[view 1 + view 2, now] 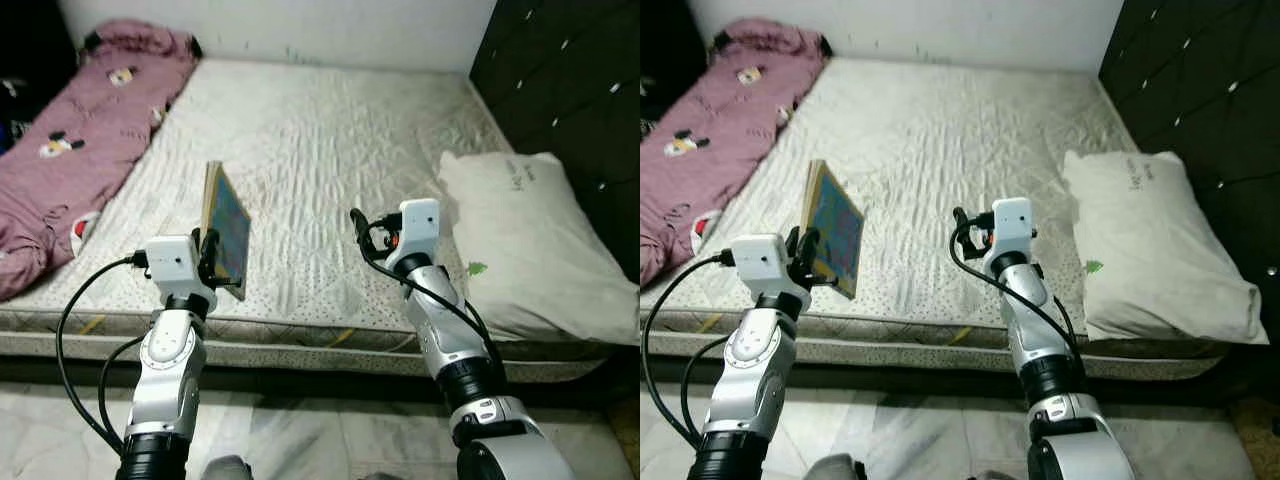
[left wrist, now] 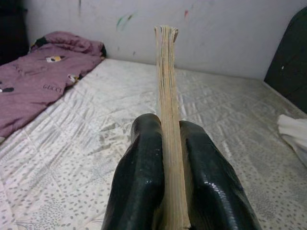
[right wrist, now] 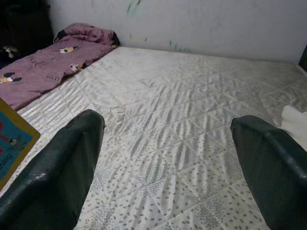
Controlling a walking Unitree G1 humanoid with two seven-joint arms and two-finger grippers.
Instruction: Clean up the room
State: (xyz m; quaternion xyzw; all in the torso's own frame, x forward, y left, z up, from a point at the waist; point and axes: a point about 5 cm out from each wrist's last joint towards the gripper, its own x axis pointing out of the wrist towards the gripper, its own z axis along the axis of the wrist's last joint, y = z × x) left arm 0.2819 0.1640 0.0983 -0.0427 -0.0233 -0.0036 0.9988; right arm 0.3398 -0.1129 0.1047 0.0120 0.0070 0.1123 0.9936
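Two end effectors were up over the near edge of the bed (image 1: 330, 150). The left end effector (image 1: 212, 262), lower left of the left eye frame, was clamped on a thin book (image 1: 226, 226) with a blue cover, gripping it at its lower edge so that the book stood on edge and tilted, cover turned toward frame right. In the left wrist view the two black fingers (image 2: 139, 177) pressed flat against both faces of the page block (image 2: 168, 120), which ran straight up between them; the grip looked centred and firm, probably chosen so that the thin book would not swing or fan open while carried. The book was clear of the mattress surface, held above the front edge, lower left of centre. The right end effector (image 1: 356, 222), at centre frame, held nothing; the right wrist view showed its fingers (image 3: 62, 172) spread wide with bare quilted mattress between them and a corner of the book's cover at that frame's left edge. Judgement: it was kept open and close by as a ready second hand, either to steady the book or to take the next item. A white pillow (image 1: 535, 240) lay at the right of the frame beside the dark headboard (image 1: 570, 90); a crumpled purple blanket (image 1: 80, 130) lay along the upper left. Judgement: tidying was at an early stage, with the book lifted but not yet put anywhere, and the blanket and pillow untouched.
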